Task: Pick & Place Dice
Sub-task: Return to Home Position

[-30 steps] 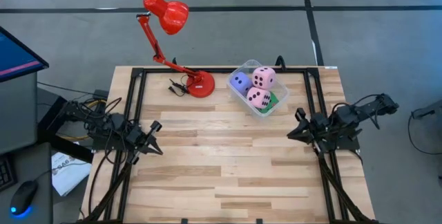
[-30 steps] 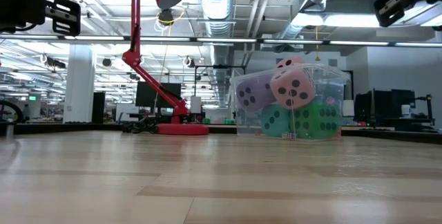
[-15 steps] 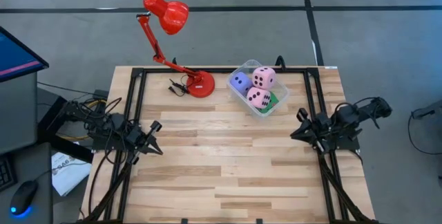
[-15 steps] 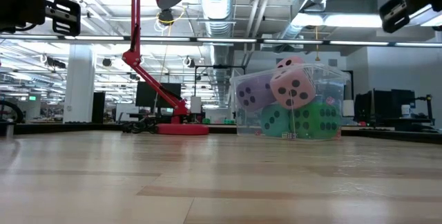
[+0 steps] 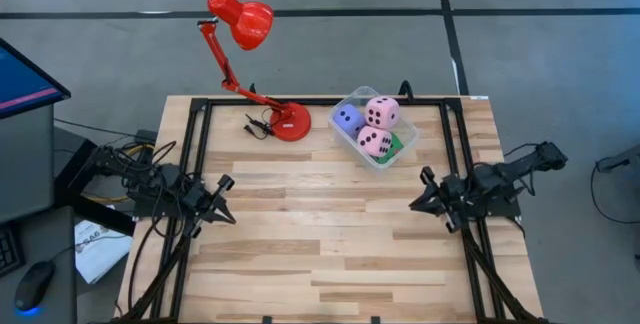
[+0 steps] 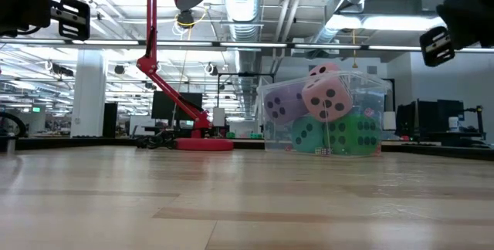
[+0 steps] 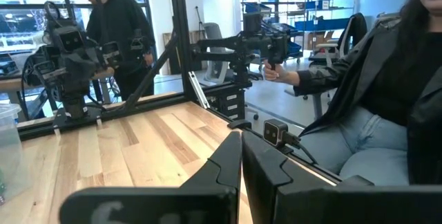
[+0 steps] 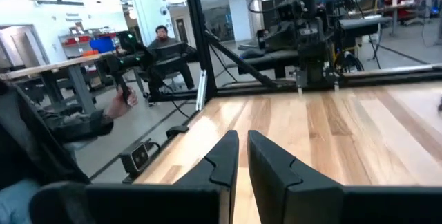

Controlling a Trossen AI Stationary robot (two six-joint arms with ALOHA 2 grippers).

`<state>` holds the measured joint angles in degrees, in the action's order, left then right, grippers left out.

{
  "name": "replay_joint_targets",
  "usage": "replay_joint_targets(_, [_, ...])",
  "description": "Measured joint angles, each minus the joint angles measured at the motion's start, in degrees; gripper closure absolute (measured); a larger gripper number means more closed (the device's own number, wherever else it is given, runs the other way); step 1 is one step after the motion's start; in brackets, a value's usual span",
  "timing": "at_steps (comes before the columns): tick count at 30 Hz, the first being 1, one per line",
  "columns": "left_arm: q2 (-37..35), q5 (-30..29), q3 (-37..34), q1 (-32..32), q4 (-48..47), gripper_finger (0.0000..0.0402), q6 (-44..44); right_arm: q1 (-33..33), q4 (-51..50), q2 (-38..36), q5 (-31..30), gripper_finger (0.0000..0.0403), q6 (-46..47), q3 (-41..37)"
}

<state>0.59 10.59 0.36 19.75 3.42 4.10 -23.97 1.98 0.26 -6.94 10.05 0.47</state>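
At the tabletop's [image 5: 320, 234] far edge the clear tub [image 6: 370, 88] is placed just right of the middle, beside the red lamp [image 5: 288, 122]. From above, two pink dice [image 5: 381, 112] and a purple-blue die [image 5: 347, 119] are seen in it. The green die [image 6: 356, 133] and the cyan die [image 6: 307, 134] under them are shown clearly only by the low view, with an office hall behind. A seated person [image 7: 387, 99] is seen only in the wrist views. The left gripper [image 5: 225, 201] is found over the left edge and the right gripper [image 5: 425, 196] over the right edge. Their fingers are almost together and nothing is gripped.
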Motion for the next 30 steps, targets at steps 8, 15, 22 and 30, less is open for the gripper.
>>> replay_joint_targets(8, [0.0,0.0,0.0,0.0,0.0,0.0401,0.0,0.0,-0.2,1.2,0.9,0.0372,-6.0,0.0])
replay_joint_targets(15, [0.0,0.0,0.0,0.0,0.0,0.0401,0.0,0.0,-0.2,1.3,0.9,0.0372,-6.0,0.0])
replay_joint_targets(22, [0.0,0.0,0.0,0.0,0.0,0.0401,0.0,0.0,-0.2,1.3,0.9,0.0372,-6.0,0.0])
replay_joint_targets(30, [0.0,0.0,0.0,0.0,0.1,0.0401,0.0,0.0,-0.2,1.3,0.9,0.0372,-6.0,-0.1])
